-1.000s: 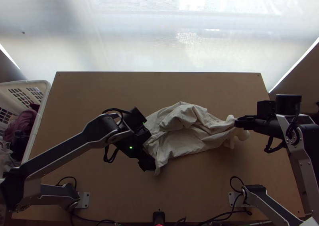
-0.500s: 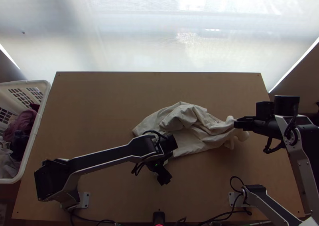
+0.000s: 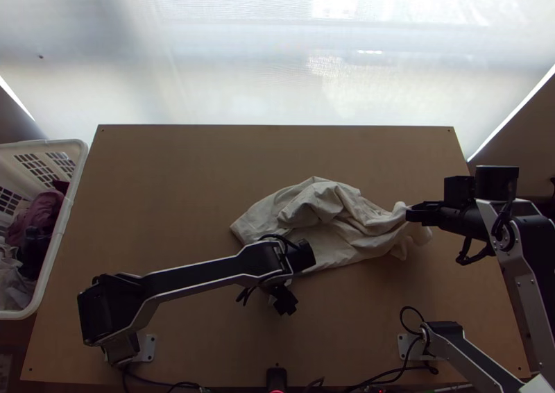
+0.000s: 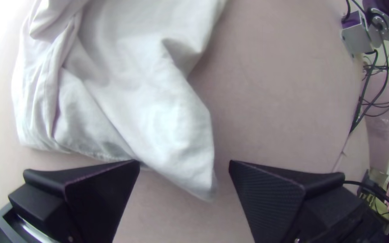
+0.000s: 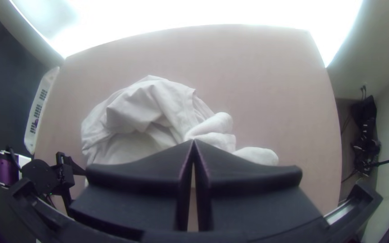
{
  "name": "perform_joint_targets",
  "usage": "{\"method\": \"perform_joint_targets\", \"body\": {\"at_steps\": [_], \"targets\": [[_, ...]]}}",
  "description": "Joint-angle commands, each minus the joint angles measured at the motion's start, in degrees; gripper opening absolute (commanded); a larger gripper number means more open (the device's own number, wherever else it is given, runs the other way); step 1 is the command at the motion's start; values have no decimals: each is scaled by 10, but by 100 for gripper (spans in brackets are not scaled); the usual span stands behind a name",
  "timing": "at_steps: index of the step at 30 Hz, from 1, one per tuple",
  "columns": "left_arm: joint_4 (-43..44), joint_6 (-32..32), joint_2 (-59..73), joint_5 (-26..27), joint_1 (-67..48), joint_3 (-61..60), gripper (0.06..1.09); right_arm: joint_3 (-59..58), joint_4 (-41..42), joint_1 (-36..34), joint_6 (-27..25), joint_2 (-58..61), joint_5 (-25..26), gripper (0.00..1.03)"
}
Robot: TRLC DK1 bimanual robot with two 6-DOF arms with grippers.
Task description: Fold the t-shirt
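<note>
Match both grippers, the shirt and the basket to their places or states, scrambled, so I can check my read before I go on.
1. Left gripper
2. Basket
3. Shirt
4. Right gripper

A. Bunched on the table
B. Fingertips together at the shirt
C. Fingers apart
D. White, by the table's left side

Pairs: 1-C, 2-D, 3-A, 4-B

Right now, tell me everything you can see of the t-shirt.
The t-shirt is off-white, soft-looking cloth, bunched and deeply creased on the table, right of its middle, with a stitched edge showing. At its right end, two rounded folds puff up by the right hand, whose closed fingertips seem to pinch it. A pointed corner shows between the left hand's open fingers, unpinched.
</note>
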Motion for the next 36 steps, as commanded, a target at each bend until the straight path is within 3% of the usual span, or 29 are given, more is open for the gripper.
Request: {"method": "perform_joint_targets", "body": {"at_steps": [1,4,9,16,30,36], "targets": [[9,-1,19,-11,-5,1,76,-3,4,-1,-7,3,0,3],[20,1,24,-10,-6,-1,32,-5,9,-2,-8,3,0,3],[20,29,24,-1,-4,-1,14,-19,10,-4,-15,11,0,3],[-11,102,-45,113,53,18,11,-66,11,-1,-19,17,-10,3],[-186,326,-289,135,192,68,10,-41,11,-14,-13,19,-10,3],[-265,423,-355,167,284,109,10,-45,3,-5,-1,17,-12,3]]}}
